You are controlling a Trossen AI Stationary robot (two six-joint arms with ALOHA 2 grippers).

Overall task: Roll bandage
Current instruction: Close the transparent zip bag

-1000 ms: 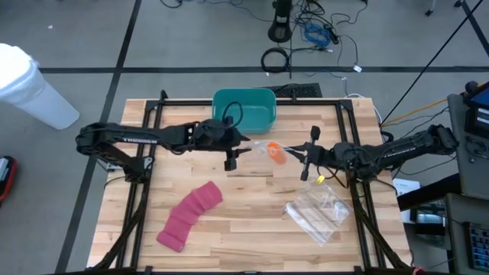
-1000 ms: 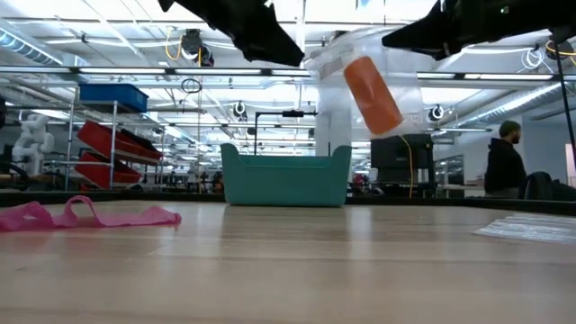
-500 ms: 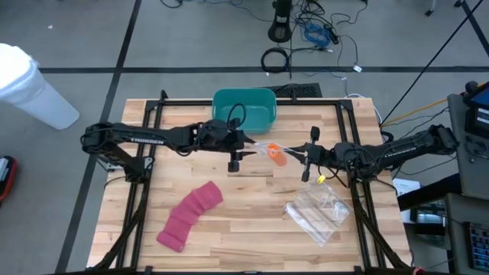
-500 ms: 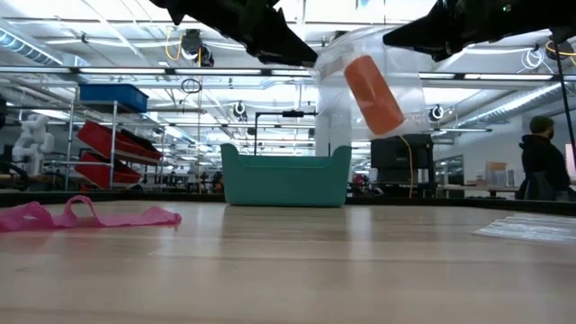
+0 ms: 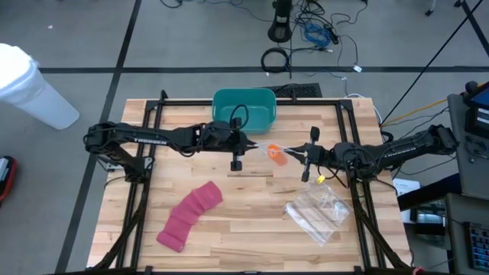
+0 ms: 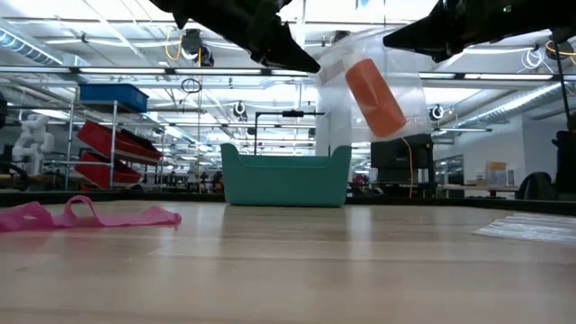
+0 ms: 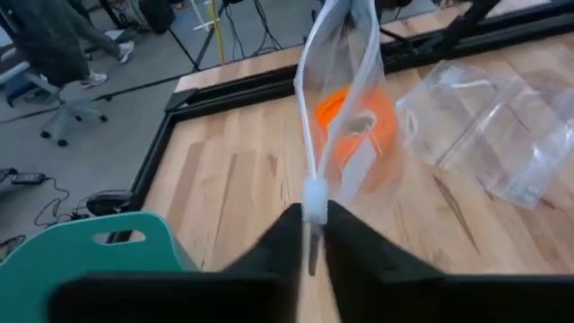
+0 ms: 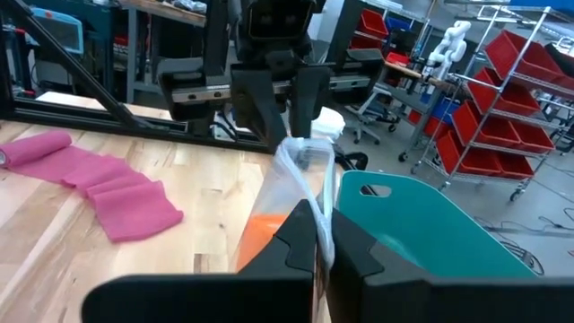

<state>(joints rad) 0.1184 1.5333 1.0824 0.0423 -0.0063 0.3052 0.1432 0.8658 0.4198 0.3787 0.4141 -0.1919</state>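
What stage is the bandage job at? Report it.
Done: nothing rolled; the pink bandage lies unrolled on the table. In hand: both grippers, left and right, pinch a clear bag with an orange roll inside, held above the table. Left: rolling the bandage.

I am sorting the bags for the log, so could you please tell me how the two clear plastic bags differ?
The bag with the orange roll hangs in the air, pinched at its top edge between the left gripper and the right gripper; the other bag lies crumpled on the table, untouched. Nothing coloured shows inside it. Both are clear plastic.
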